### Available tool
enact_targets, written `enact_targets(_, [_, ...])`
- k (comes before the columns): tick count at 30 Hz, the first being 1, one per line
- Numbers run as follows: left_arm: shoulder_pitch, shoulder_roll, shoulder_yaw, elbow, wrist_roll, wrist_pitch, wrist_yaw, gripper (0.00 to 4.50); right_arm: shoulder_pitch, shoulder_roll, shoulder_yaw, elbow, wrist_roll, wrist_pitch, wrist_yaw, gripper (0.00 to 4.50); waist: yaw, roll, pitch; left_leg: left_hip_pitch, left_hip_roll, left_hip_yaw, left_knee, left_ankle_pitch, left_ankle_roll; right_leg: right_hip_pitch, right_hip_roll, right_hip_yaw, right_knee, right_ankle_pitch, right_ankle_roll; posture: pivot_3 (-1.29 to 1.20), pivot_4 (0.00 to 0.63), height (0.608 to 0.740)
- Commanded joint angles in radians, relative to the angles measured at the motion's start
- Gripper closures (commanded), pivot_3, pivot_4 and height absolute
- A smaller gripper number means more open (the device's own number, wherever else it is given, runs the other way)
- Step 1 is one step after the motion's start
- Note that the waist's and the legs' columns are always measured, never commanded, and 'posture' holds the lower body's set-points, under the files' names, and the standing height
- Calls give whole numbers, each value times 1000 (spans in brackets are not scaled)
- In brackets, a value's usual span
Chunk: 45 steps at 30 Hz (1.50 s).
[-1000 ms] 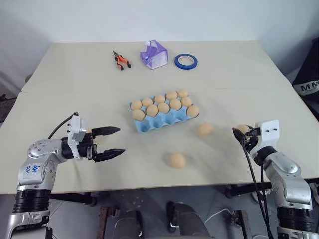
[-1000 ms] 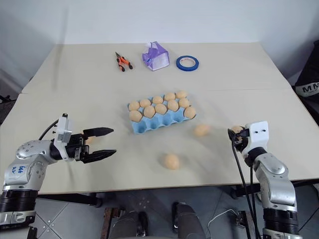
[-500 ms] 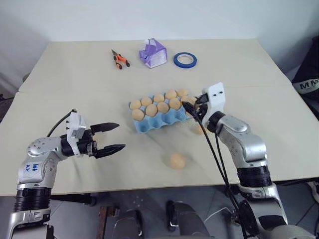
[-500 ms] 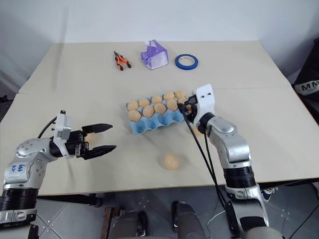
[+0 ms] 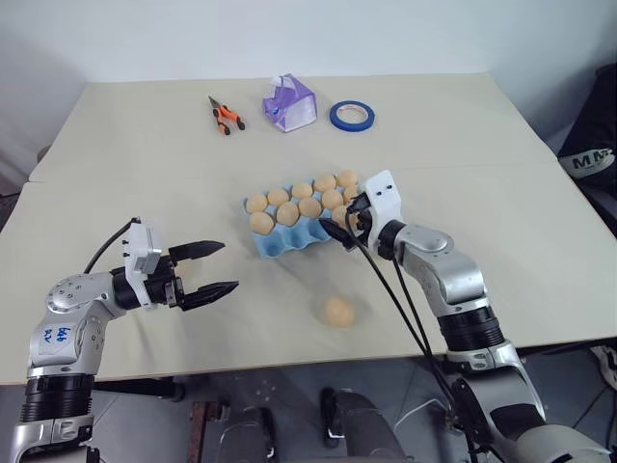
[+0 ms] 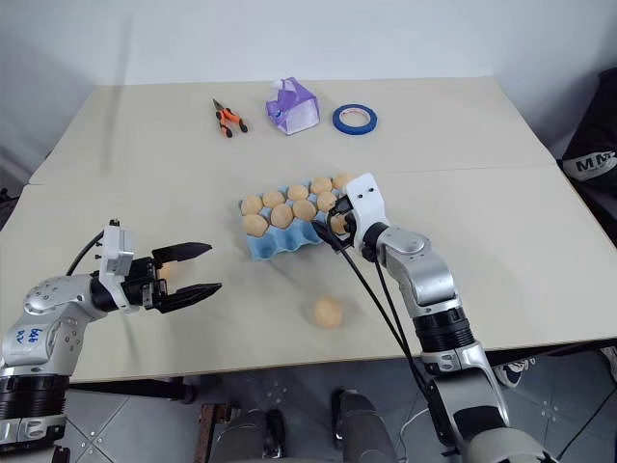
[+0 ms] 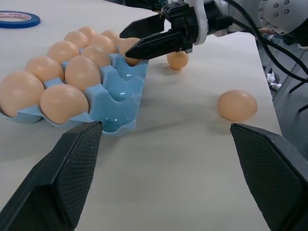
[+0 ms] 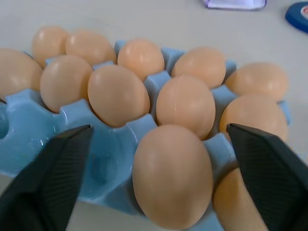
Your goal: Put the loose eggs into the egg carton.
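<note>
Since a second ago our right arm has swung in from the table's right edge to the carton [image 5: 289, 237]. Then the right gripper [image 7: 144, 36] was pinched on an egg; now its fingers stand wide apart at the carton's right end, and an egg [image 8: 172, 175] sits in the near row's second cup from that end between them, held by neither. One loose egg [image 5: 338, 311] lies where it did, on the bare table in front of the carton. The second [image 7: 177, 59], which lay just right of the carton, is now behind our arm in the head views, and the left wrist view shows it on the table just beyond the right fingers. Our left gripper [image 5: 213, 269] hovers as before, left of the carton and well apart from it, fingers spread wide and empty.

The carton lies with its long axis slanting across the table, its left end nearer us and its right end farther away. Its three rows run along that line, and most cups hold eggs. The egg just dropped stands on end, long axis upright; the front loose egg looks almost round from above.
</note>
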Motion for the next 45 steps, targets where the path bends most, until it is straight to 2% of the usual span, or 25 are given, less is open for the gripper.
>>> enact_targets(1, [-1,3,21,-35,-29,-12,5,0,2,-23,-24,-98,15,-1,23,18,0,0,0,0,0,0,0,0,0,-1,0,0,1,0,0,0,150,740])
enact_targets(3, [-7,3,19,-31,-28,-12,5,0,7,-38,-40,-135,26,4,33,18,1,0,0,0,0,0,0,0,0,-1,0,0,1,0,0,0,150,740])
enact_targets(10, [-20,6,14,-15,-27,-13,-6,0,139,-211,-162,-340,115,21,143,18,8,0,0,-1,0,0,0,-1,1,-1,0,0,-1,0,0,0,150,740])
enact_targets(16, [-33,7,14,5,-32,-7,-18,0,423,-355,-344,-502,246,19,279,18,13,0,0,-1,0,0,-2,-1,1,0,0,-1,-4,0,0,0,150,740])
enact_targets(22, [-43,16,21,39,-34,-7,-36,0,725,-437,-503,-587,325,-46,417,18,19,0,0,2,0,0,-1,-2,2,3,2,-1,-5,0,1,0,150,740])
enact_targets(26, [-46,26,27,71,-29,-11,-52,0,864,-464,-592,-620,373,-70,487,18,24,0,0,4,0,-1,0,-4,-2,6,2,-1,-7,-1,1,0,150,740])
enact_targets(29, [-52,26,29,85,-27,-18,-56,0,926,-489,-614,-641,394,-74,524,18,27,0,0,5,0,-1,0,-4,-1,8,2,-1,-9,0,1,0,150,740])
enact_targets(35, [-55,29,28,84,-29,-17,-62,0,918,-510,-551,-691,402,-65,520,18,28,0,0,5,0,-1,0,-4,-1,9,1,0,-10,0,1,0,150,740])
enact_targets(41, [-15,60,37,74,-36,-15,-112,0,700,-468,-274,-734,350,9,388,18,21,-1,0,4,0,-1,-1,-4,-1,8,2,-1,-10,0,1,0,150,740])
enact_targets(45, [0,65,44,69,-33,-17,-104,0,554,-401,-85,-662,257,23,314,18,27,0,0,3,1,-2,-1,-4,-2,6,2,-1,-10,-1,-1,0,150,740])
